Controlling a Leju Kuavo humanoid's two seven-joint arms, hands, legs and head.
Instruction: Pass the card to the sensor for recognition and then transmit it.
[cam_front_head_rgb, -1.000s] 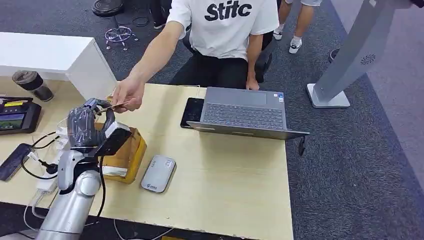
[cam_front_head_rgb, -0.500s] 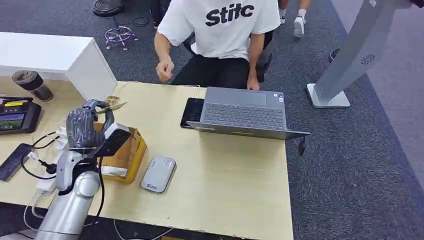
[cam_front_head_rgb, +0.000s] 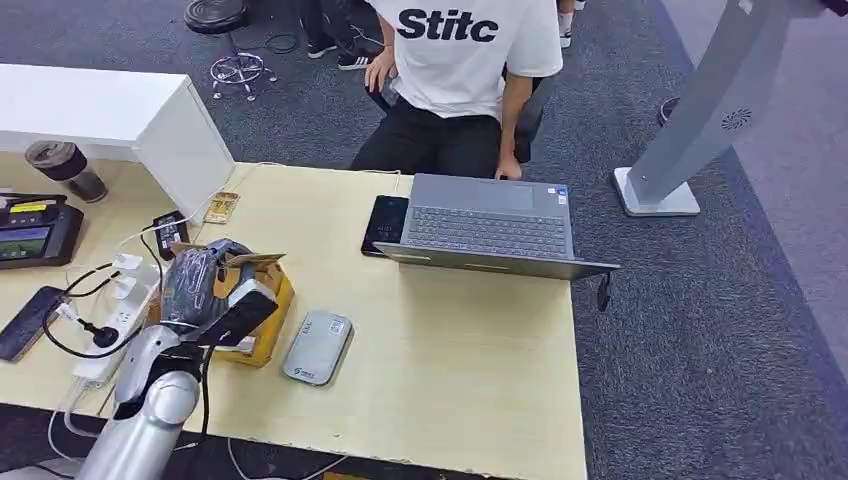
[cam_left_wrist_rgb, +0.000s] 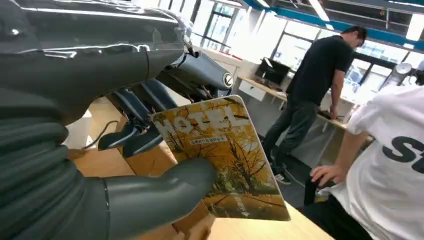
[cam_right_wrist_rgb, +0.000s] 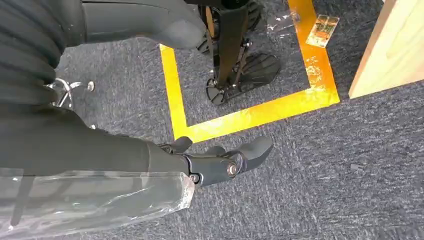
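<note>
In the head view, your left hand (cam_front_head_rgb: 205, 285) sits at lower left of the frame, above the near part of the wooden table (cam_front_head_rgb: 450, 370). It pinches the card (cam_front_head_rgb: 255, 259) between thumb and fingers. The left wrist view confirms the grip: the thick grey thumb (cam_left_wrist_rgb: 165, 192) presses on the face of the card (cam_left_wrist_rgb: 225, 155), which bears an autumn-tree picture with large pale lettering, and the darker fingers (cam_left_wrist_rgb: 135, 135) lie behind it.

Directly beneath the hand stands a brown cardboard box (cam_front_head_rgb: 262, 320). Just right of the box lies a flat grey card reader (cam_front_head_rgb: 316, 347). To the left of the hand you see a white power strip (cam_front_head_rgb: 115, 320) with black cables, and a dark phone (cam_front_head_rgb: 28, 322) at the left edge.

Further back, at centre frame, an open grey laptop (cam_front_head_rgb: 487, 228) rests on the table, with a black phone (cam_front_head_rgb: 385, 223) touching its left side. A second small card (cam_front_head_rgb: 221, 207) lies near the far table edge at upper left. A black terminal (cam_front_head_rgb: 35, 232) and a dark cup (cam_front_head_rgb: 65, 168) occupy the far left.

Beyond the table a person in a white T-shirt (cam_front_head_rgb: 465, 50) is seated.

Your right hand (cam_right_wrist_rgb: 220, 162) hangs over grey carpet (cam_right_wrist_rgb: 325, 165) marked with yellow tape (cam_right_wrist_rgb: 250, 115). Its fingers are spread and hold nothing.
</note>
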